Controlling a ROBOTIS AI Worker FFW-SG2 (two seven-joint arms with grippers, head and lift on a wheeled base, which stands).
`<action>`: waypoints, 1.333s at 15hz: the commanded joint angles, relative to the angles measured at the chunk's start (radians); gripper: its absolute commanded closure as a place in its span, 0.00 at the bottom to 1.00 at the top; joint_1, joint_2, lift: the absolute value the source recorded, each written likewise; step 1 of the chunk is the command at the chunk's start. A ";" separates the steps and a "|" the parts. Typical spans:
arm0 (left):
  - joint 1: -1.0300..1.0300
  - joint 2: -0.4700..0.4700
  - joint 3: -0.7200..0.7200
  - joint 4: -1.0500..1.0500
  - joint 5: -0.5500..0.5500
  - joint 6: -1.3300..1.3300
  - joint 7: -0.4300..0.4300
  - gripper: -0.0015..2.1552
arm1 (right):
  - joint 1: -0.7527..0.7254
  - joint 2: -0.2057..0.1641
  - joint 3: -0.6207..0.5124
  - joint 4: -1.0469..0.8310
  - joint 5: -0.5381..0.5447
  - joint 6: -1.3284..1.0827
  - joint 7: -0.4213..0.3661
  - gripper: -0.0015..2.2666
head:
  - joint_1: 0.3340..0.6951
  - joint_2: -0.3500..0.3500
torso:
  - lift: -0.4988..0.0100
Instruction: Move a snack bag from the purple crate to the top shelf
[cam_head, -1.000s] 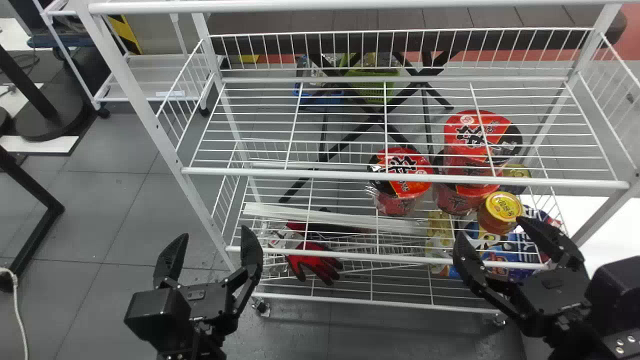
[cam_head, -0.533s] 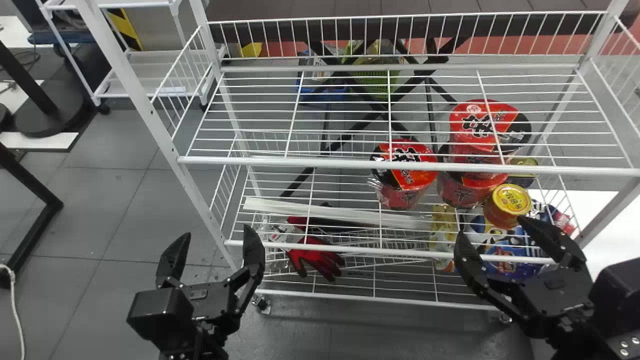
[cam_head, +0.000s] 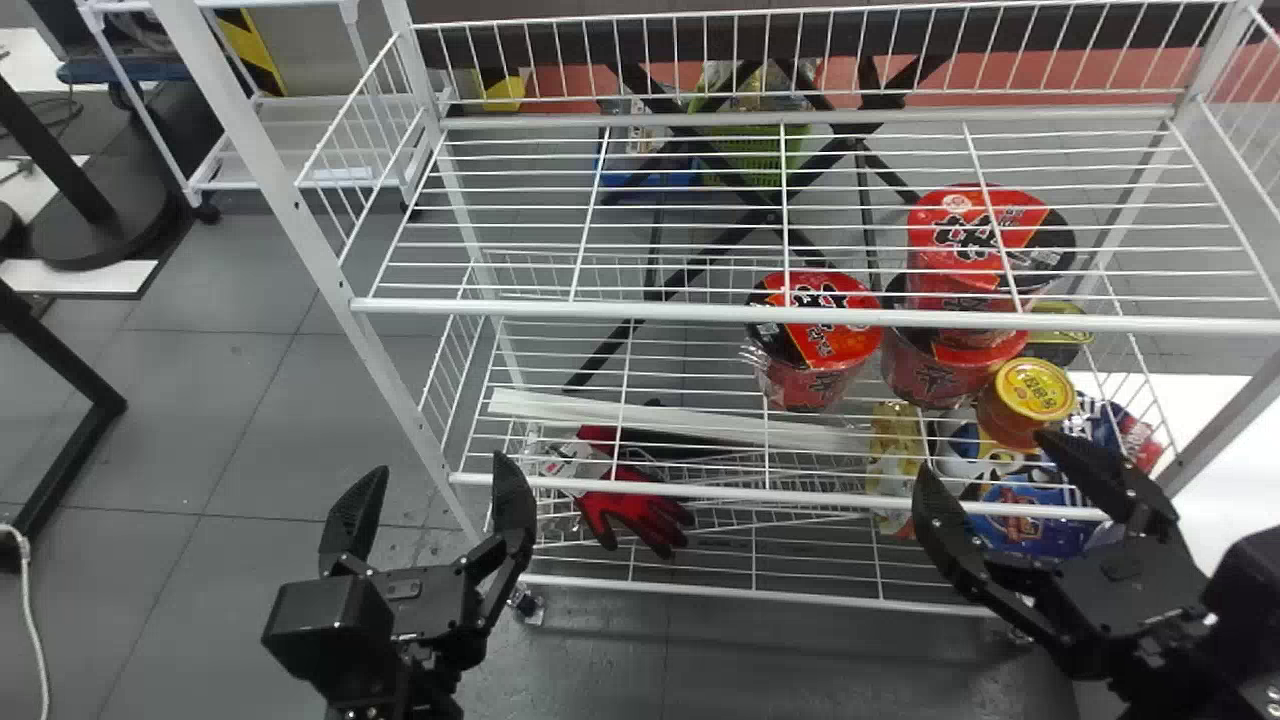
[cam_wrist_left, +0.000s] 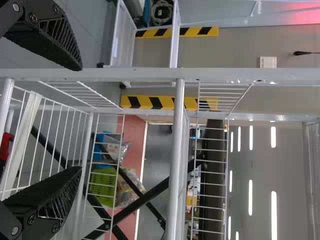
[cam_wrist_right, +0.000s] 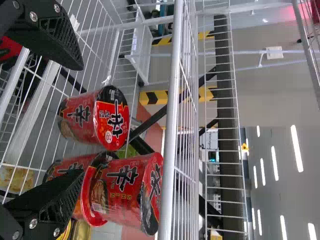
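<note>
Blue printed bag (cam_head: 1025, 537), probably the snack bag: low in the white metal wire rack (cam_head: 620, 484), beyond the parted, flat black fingers of the right hand (cam_head: 985, 453). Left hand (cam_head: 435, 468): open, well apart from the bag.

Ahead of the left gripper (cam_head: 440, 462), beside the white corner post (cam_head: 395, 385), a gap opens between the upper front rail (cam_head: 640, 313) and the one below. Ahead of the right gripper (cam_head: 985, 450), stacked noodle cups (cam_head: 950, 240) obstruct it.

Grey tiled floor (cam_head: 240, 400) below, white cart (cam_head: 290, 145) at the left, and (look up there!) ceiling lights (cam_wrist_left: 273, 215) glowing white.
</note>
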 joint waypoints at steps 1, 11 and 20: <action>0.000 0.000 0.000 0.004 0.000 -0.002 0.001 0.05 | -0.001 0.001 0.001 0.000 0.001 0.018 -0.009 0.03 | 1.00 0.65 | 0.09; 0.002 0.000 0.000 0.005 0.000 -0.008 0.004 0.05 | -0.003 0.003 -0.007 0.008 -0.010 0.006 0.002 0.03 | 1.00 0.65 | 0.09; 0.002 -0.002 0.000 0.005 -0.001 -0.008 0.004 0.05 | -0.006 0.004 -0.011 0.008 -0.011 0.030 0.003 0.03 | 1.00 0.64 | 0.09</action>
